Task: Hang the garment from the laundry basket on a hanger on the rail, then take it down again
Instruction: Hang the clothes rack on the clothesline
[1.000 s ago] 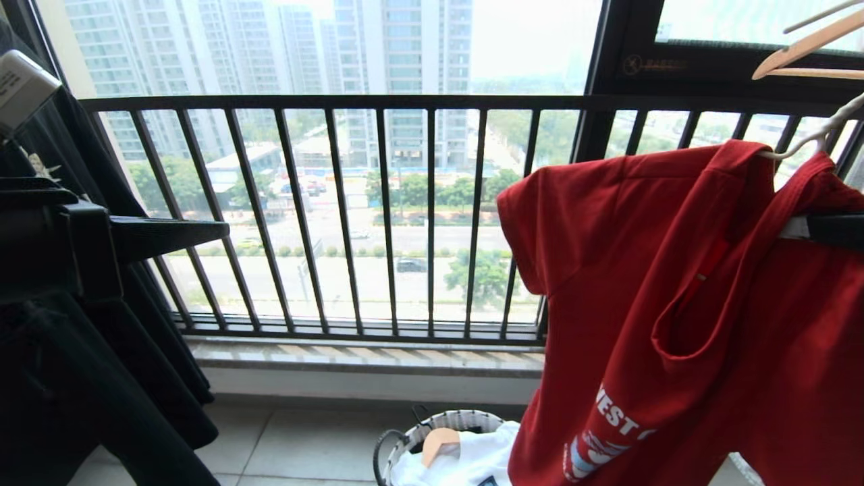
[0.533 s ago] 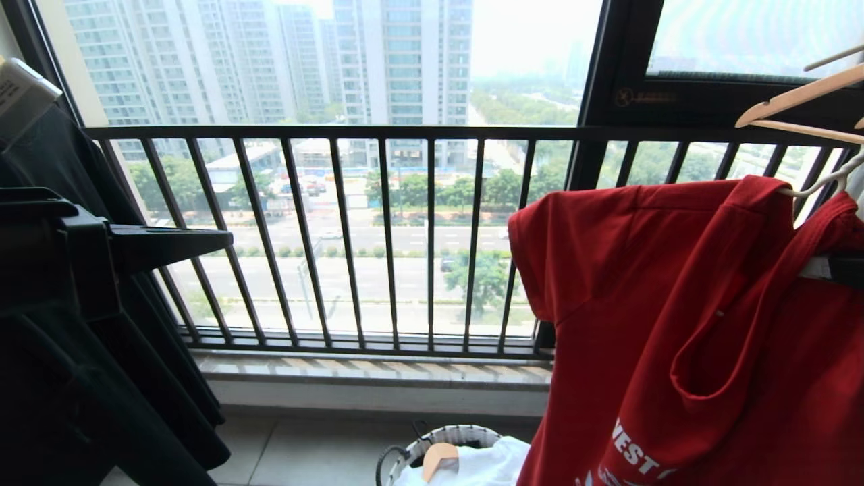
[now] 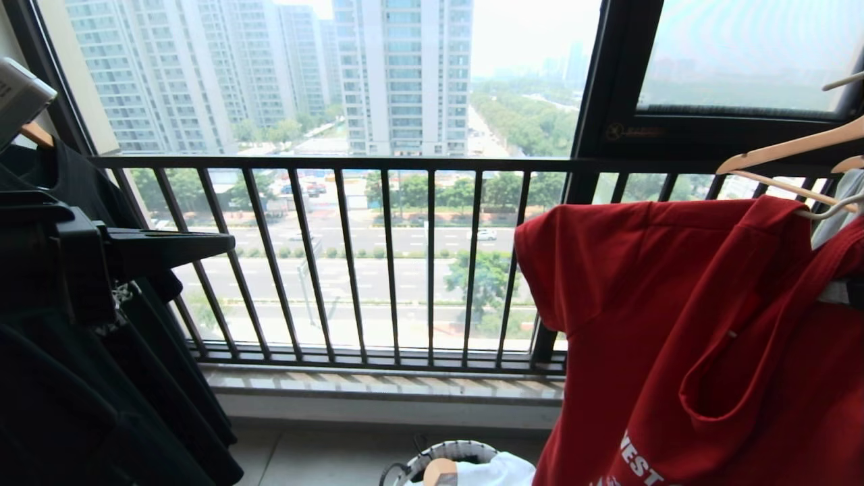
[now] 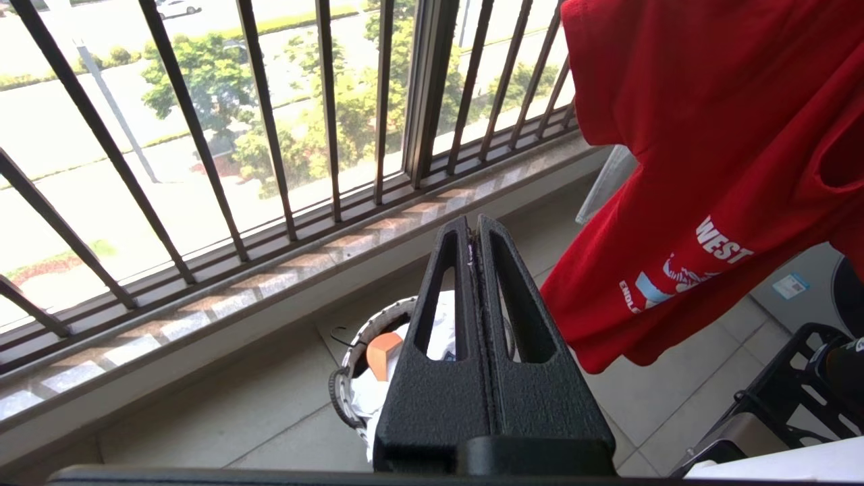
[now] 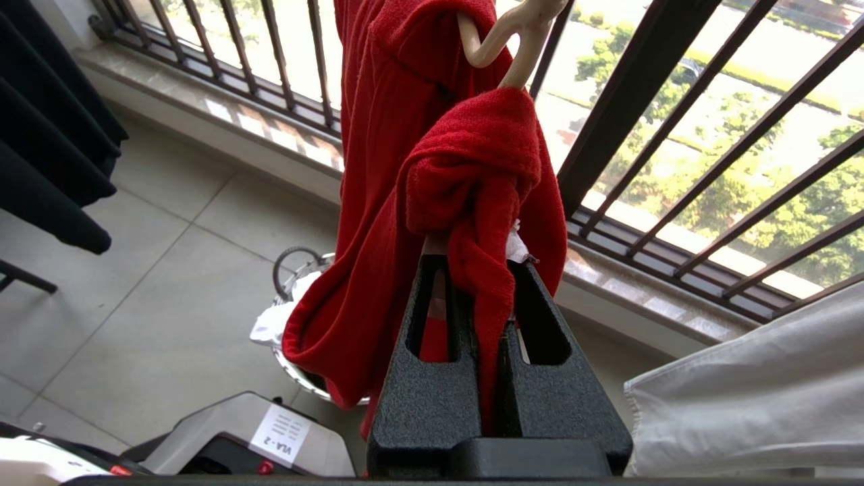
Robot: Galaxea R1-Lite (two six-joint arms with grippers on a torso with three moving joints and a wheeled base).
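Observation:
The garment (image 3: 675,324), a red T-shirt with white lettering, hangs at the right on the pale hanger (image 3: 833,208). The hanger's neck (image 5: 513,34) sticks out of the collar. My right gripper (image 5: 476,266) is shut on a bunched fold of the garment (image 5: 432,169) just below that neck; in the head view it shows only at the right edge (image 3: 854,293). My left gripper (image 4: 474,226) is shut and empty, held level at the left (image 3: 226,243), apart from the garment (image 4: 709,135). The laundry basket (image 3: 459,447) stands on the floor below (image 4: 351,351). The rail is out of view.
A black barred window railing (image 3: 405,164) runs across in front. Black clothes (image 3: 101,405) hang at the left. Wooden hangers (image 3: 790,152) hang at the upper right. White cloth (image 3: 499,469) and a wooden hanger lie in the basket. Another white cloth (image 5: 742,391) hangs beside the right gripper.
The whole picture has slid downward as the camera rose. The left gripper rose with it. The garment, hanger and right gripper kept their place against the railing.

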